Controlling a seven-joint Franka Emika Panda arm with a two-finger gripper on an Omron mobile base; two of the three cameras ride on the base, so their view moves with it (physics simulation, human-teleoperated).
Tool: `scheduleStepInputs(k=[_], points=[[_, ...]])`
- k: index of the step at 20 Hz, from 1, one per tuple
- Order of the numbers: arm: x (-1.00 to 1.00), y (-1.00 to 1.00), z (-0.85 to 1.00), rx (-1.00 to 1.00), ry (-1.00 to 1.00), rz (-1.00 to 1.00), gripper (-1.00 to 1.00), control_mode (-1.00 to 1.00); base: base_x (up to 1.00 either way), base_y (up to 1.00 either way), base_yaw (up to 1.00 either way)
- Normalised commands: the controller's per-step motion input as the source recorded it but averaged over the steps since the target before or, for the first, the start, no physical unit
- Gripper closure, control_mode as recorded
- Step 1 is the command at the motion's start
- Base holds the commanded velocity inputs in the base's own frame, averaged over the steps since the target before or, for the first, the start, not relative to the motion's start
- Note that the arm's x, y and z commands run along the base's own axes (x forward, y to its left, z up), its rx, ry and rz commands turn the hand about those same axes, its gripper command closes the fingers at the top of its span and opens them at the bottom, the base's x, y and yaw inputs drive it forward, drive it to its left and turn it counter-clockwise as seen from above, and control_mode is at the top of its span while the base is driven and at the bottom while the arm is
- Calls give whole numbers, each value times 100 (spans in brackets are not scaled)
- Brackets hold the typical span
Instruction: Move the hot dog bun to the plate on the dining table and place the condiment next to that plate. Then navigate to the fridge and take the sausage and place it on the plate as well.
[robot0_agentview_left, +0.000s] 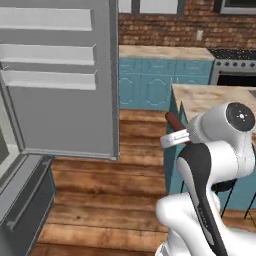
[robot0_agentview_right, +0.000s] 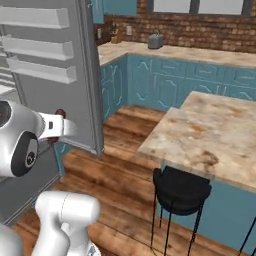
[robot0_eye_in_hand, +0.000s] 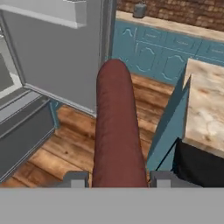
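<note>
arm (robot0_agentview_left: 210, 165): glossy white rounded shells | black joint bands | round grey-black joint cap

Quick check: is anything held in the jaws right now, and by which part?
Yes, the sausage. The gripper has its jaws shut around the middle of it, and the two ends stick out on either side of the fingertips.

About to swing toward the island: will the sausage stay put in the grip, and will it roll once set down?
The sausage juts straight out on either side of the gripper without sagging, so it is probably stiff. It is held only around its middle, so a fast swing might pivot it. Being round and smooth, it will likely roll on the flat dining table.
</note>
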Motion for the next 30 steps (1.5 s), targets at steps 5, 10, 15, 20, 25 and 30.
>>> scheduleStepInputs(k=[5, 10, 15, 20, 25, 30], points=[[0, 0, 0, 0, 0, 0, 100, 100, -25, -78, -38], [0, 0, 0, 0, 0, 0, 100, 100, 3, -100, -19], [0, 0, 0, 0, 0, 0, 100, 100, 14, -100, -14], [0, 0, 0, 0, 0, 0, 100, 100, 18, -100, -13], [0, 0, 0, 0, 0, 0, 100, 100, 25, -100, -12], [0, 0, 0, 0, 0, 0, 100, 100, 38, -100, -13]])
